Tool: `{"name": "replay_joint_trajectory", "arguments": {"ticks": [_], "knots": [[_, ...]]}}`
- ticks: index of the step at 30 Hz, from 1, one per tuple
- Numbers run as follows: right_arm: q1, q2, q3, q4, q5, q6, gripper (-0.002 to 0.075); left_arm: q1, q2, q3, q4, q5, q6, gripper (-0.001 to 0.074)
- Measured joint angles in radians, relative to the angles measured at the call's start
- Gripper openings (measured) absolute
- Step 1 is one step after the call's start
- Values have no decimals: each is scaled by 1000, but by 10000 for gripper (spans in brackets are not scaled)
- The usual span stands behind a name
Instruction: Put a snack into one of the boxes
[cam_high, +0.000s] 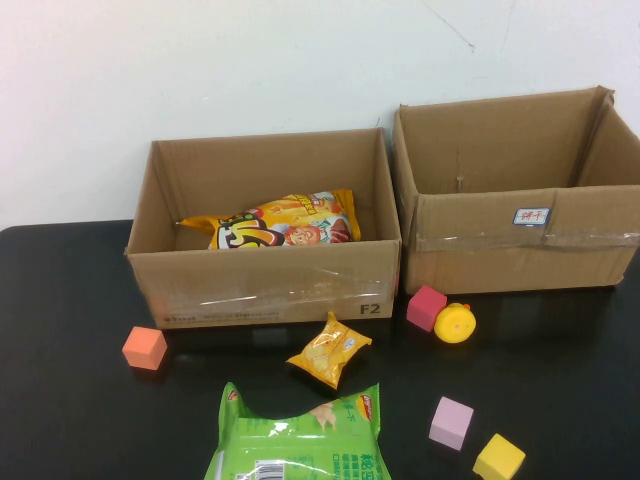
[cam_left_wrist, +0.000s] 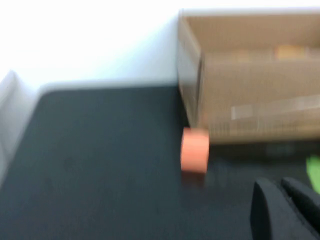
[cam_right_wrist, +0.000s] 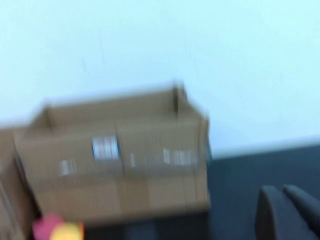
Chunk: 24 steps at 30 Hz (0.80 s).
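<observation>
Both grippers, left (cam_left_wrist: 287, 200) and right (cam_right_wrist: 287, 207), fingers together, empty; yellow snack (cam_high: 329, 348) at 6 o'clock of left box (cam_high: 265, 290).

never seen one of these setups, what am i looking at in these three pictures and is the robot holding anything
It is a two-armed table robot; each arm ends in a gripper. The wide picture comes from a raised camera behind the arms, neither of which shows in it. The other two come from cameras on each wrist.

On the black table stand two cardboard boxes. The left box already holds a yellow snack bag; the right box looks empty. In front lie a small yellow snack packet, a green snack bag and some coloured blocks, including an orange block.

The left gripper hangs over the table near the orange block, the right gripper in front of the right box. Both are shut, holding nothing.
</observation>
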Motion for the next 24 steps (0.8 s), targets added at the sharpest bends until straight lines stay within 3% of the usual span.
{"name": "replay_joint_trajectory", "arguments": {"ticks": [6, 24], "knots": [[0, 0, 0, -18, 324, 0, -1, 0, 0, -3, -2, 59, 1, -1], [0, 0, -2, -26, 346, 0, -1, 0, 0, -4, -2, 64, 2, -1]]}}
